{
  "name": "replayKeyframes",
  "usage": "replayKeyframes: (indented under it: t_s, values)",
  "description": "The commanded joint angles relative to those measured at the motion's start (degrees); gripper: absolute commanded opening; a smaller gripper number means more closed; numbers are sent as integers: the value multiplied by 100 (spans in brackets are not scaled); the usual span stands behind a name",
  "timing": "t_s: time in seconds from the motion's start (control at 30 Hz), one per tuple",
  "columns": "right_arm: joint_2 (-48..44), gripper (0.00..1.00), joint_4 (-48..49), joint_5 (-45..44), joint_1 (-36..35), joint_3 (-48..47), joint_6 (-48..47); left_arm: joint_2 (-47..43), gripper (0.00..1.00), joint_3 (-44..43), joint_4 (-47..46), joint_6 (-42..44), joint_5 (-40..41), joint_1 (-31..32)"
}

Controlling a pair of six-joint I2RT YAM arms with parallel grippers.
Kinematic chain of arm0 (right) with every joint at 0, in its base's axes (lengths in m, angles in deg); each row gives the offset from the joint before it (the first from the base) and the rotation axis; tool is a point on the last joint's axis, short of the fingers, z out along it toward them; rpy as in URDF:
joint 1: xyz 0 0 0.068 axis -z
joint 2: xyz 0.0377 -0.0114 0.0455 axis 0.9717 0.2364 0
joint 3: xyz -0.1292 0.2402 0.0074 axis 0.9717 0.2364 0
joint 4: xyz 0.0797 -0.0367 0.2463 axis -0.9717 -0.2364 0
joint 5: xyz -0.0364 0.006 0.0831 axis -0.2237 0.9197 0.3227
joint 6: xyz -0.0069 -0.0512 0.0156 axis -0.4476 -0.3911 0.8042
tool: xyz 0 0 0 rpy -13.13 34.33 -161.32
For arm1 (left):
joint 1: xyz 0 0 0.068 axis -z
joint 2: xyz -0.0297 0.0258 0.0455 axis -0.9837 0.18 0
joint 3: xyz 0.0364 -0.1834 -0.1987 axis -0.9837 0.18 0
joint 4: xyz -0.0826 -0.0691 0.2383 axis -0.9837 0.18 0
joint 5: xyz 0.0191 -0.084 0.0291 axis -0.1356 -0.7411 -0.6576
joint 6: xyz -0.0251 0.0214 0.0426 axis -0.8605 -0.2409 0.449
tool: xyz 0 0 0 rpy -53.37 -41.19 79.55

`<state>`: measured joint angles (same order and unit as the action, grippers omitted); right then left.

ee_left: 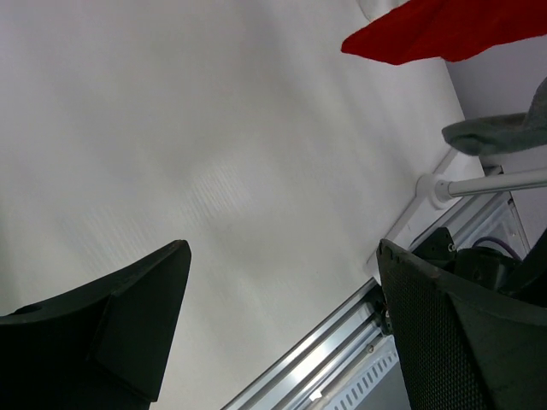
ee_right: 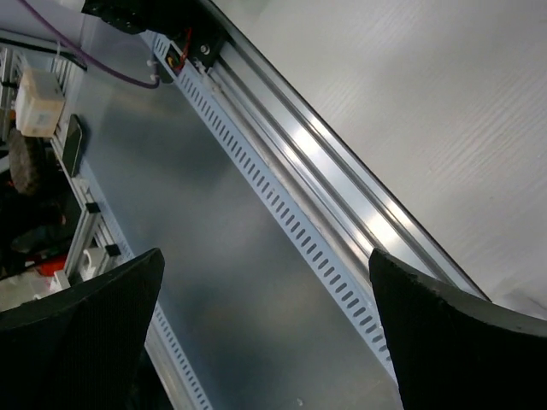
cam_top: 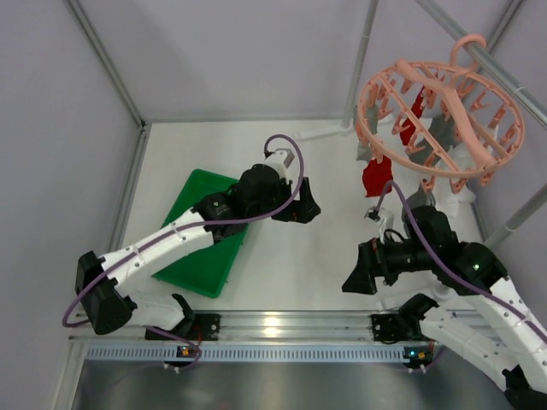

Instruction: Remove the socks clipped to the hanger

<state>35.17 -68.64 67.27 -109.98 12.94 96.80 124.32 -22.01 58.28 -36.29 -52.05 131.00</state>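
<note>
The salmon-pink round hanger (cam_top: 444, 120) hangs by its hook from a bar at the upper right. Red socks (cam_top: 376, 178) and grey socks (cam_top: 440, 137) dangle from its clips. A red sock (ee_left: 444, 30) and a grey sock (ee_left: 500, 132) also show in the left wrist view. My left gripper (cam_top: 306, 205) is open and empty over the middle of the table, left of the hanger. My right gripper (cam_top: 355, 275) is open and empty, near the front rail, below the hanger.
A green tray (cam_top: 201, 256) lies on the white table under the left arm. An aluminium rail (cam_top: 282, 325) runs along the front edge. Frame poles (cam_top: 363, 60) stand at the back and right. A purple cable (cam_top: 402, 205) loops near the hanger.
</note>
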Motion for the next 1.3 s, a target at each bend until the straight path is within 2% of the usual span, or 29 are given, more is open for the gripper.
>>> replayKeyframes:
  t_s: [0.0,0.13,0.3,0.4,0.53,0.73,1.03,1.2,1.27]
  values:
    - [-100,99,480,-625,-536,-461,190,34,93,-233,-507,78,197,74]
    - [-364,99,586,-1748,-740,-803,384,113,93,-207,-630,122,364,153]
    - [-495,99,376,-2410,-740,-1261,384,210,92,-154,-736,79,514,189]
    - [-531,99,165,-2682,-731,-1735,305,307,92,-145,-859,52,619,276]
    - [-443,100,-371,-3508,-722,-2525,331,412,90,-119,-1157,8,742,461]
    - [-381,99,-714,-4780,-731,-2694,744,509,89,-224,-1509,87,1006,874]
    - [-171,99,-715,-5819,-740,-2729,753,702,89,-400,-1545,228,1208,892]
    - [22,100,-583,-5917,-731,-2791,516,860,87,-330,-2017,35,901,953]
    - [119,100,-478,-5996,-731,-2808,411,939,87,-364,-2151,70,1014,1137]
